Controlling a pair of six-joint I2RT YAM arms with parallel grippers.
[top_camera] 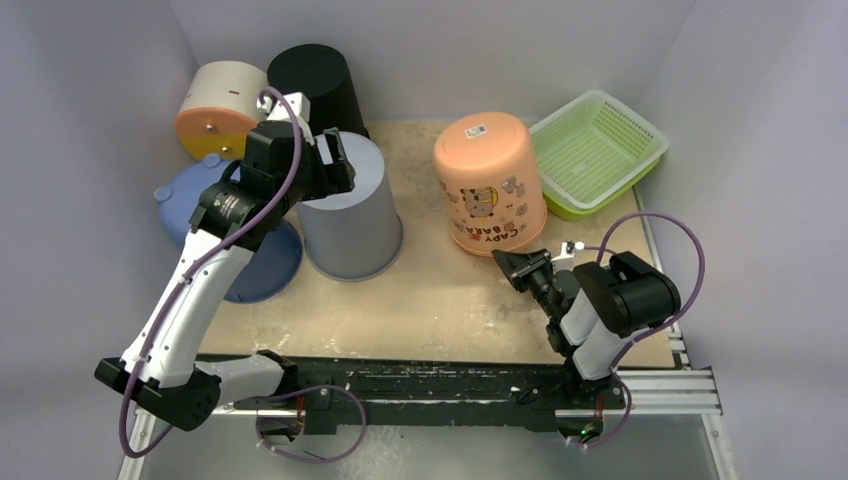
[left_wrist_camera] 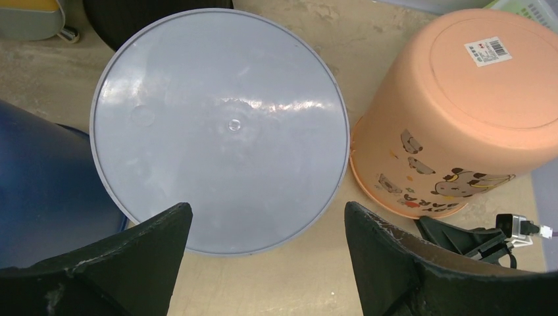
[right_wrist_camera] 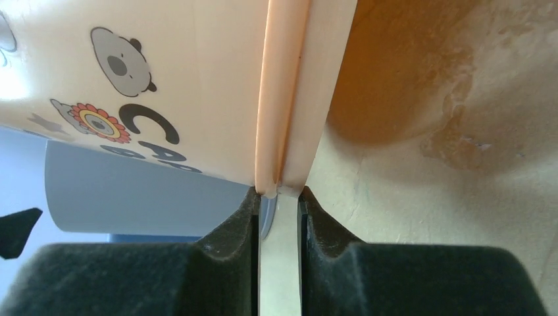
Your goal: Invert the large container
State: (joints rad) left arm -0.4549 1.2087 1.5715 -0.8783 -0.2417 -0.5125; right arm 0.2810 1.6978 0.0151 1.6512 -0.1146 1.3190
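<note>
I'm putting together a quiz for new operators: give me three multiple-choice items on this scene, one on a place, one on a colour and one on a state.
1. Where is the green basket?
A) left of the blue container
B) right of the peach container
C) on top of the black container

2. What colour is the container under the left gripper?
A) grey
B) red
C) yellow

3. How does the peach container stand?
A) mouth up
B) flat on its side
C) base up

Answers:
1. B: the top view shows the basket at the far right, beside the peach container.
2. A: the grey container fills the left wrist view beyond the open gripper.
3. C: the barcode label on its base faces up.
</note>
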